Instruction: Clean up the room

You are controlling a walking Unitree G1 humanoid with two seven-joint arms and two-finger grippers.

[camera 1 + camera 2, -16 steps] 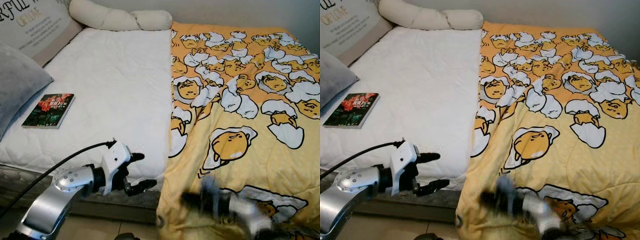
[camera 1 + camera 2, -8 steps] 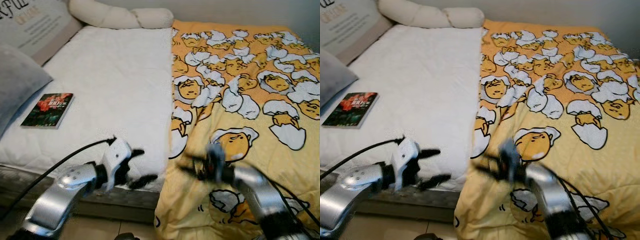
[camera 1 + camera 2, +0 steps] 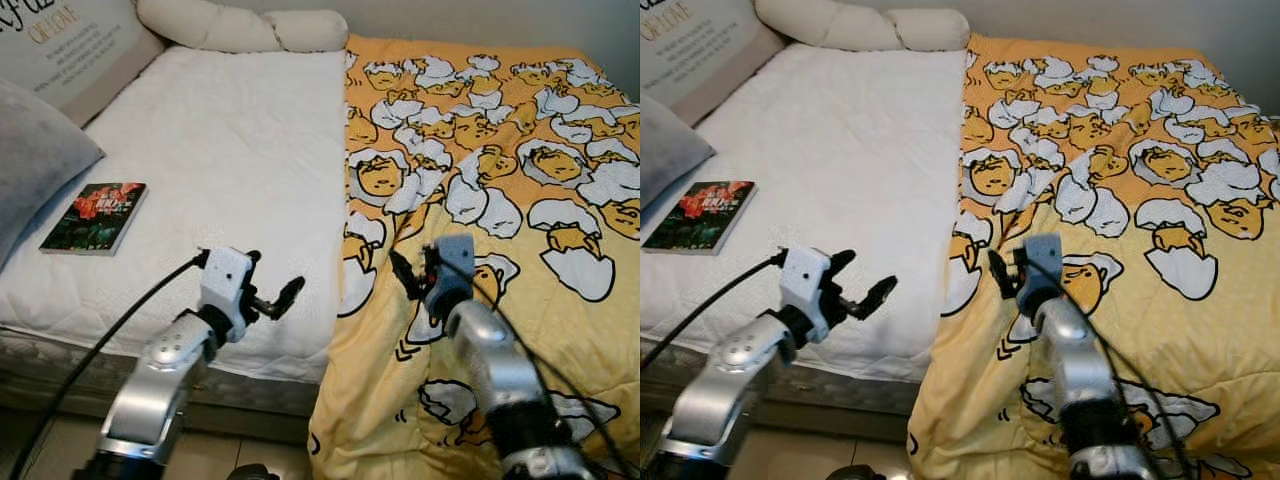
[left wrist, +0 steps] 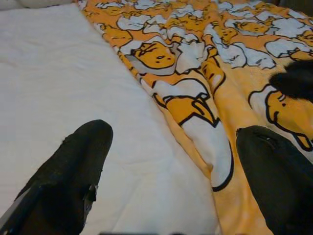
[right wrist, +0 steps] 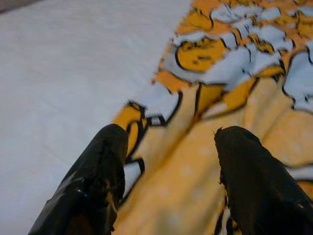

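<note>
A yellow blanket [image 3: 500,150] printed with cartoon eggs covers the right half of the bed and hangs over its front edge. Its left edge [image 3: 358,262] lies rumpled on the white mattress [image 3: 230,150]. My right gripper [image 3: 413,276] hovers open just over that edge; in the right wrist view its fingers [image 5: 93,181] straddle the blanket's border. My left gripper [image 3: 274,279] is open above the mattress's front part, a little left of the blanket edge [image 4: 195,127]. A book [image 3: 95,217] with a dark green and red cover lies flat on the mattress at the left.
A grey pillow [image 3: 35,165] rests at the left beside the book. A printed cushion [image 3: 70,50] and a long cream bolster [image 3: 240,28] line the head of the bed. The bed's front edge [image 3: 250,385] and floor lie below my arms.
My right arm has risen from low at the bed's front to the blanket's left edge. My left gripper has moved forward over the mattress.
</note>
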